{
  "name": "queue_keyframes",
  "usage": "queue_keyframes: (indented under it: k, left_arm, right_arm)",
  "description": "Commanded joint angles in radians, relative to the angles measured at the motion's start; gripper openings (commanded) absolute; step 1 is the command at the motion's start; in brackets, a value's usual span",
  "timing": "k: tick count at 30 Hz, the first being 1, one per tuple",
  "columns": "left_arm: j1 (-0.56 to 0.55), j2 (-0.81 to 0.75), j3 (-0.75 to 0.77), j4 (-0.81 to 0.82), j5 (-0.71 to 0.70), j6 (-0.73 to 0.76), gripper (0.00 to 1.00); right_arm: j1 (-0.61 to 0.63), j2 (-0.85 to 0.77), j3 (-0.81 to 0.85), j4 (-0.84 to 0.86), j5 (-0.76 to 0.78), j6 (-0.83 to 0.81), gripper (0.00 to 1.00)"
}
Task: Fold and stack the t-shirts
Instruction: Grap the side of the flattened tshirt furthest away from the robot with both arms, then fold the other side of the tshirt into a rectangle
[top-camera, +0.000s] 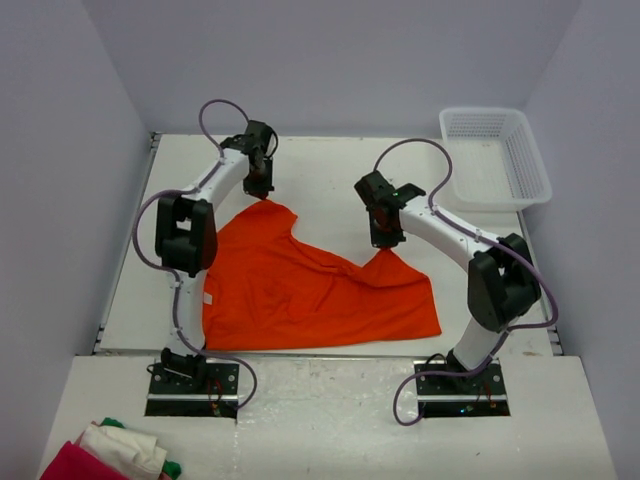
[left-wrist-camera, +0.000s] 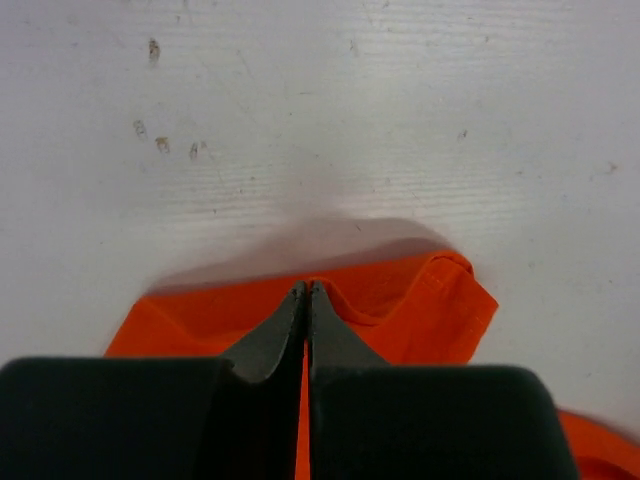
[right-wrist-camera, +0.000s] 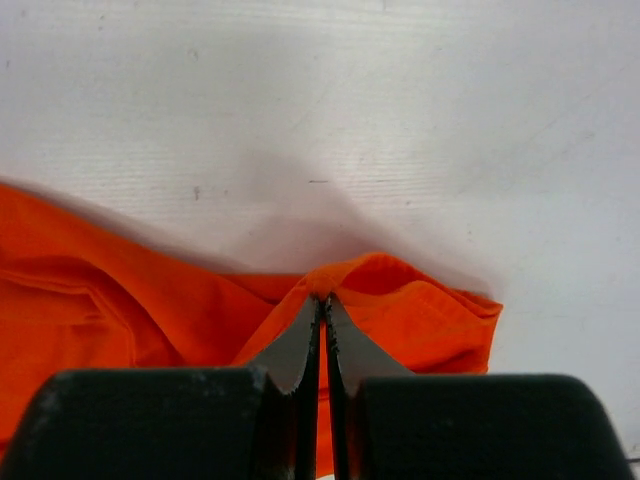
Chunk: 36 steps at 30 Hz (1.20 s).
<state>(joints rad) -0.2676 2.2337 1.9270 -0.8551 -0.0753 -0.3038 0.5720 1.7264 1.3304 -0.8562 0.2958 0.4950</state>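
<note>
Left wrist, left pincer (left-wrist-camera: 306, 292) clamped on orange t-shirt (left-wrist-camera: 420, 300), right pincer (right-wrist-camera: 322, 300) likewise.

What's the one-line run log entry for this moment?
left gripper: shut on bright orange cloth t-shirt, far edge | right gripper: shut on same t-shirt, far edge | rest: on white table

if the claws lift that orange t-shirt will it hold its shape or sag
Probably floppy: the orange t-shirt peaks up only where the left claw and right claw pinch it, and sags between them. Likely light, since small pinches of cloth raise it. Pushed, it would probably bunch rather than slide; wrinkles run across it.
</note>
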Motion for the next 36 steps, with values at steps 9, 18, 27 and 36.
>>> queue_keyframes:
  k: [9, 18, 27, 36]
  left_arm:
    - [-0.005, -0.258, -0.120, 0.025, -0.142, -0.041, 0.00]
    - [-0.007, -0.359, -0.186, 0.031, -0.182, -0.058, 0.00]
    - [-0.019, -0.491, -0.240, 0.071, -0.170, -0.054, 0.00]
    - [-0.044, -0.556, -0.244, 0.064, -0.159, -0.029, 0.00]
  right_arm:
    - [-0.098, -0.007, 0.085, -0.052, 0.083, -0.053, 0.00]
    - [-0.155, 0.036, 0.148, -0.066, 0.095, -0.067, 0.00]
    - [-0.259, 0.058, 0.194, -0.075, 0.112, -0.076, 0.00]
    - [-0.313, 0.076, 0.233, -0.075, 0.085, -0.087, 0.00]
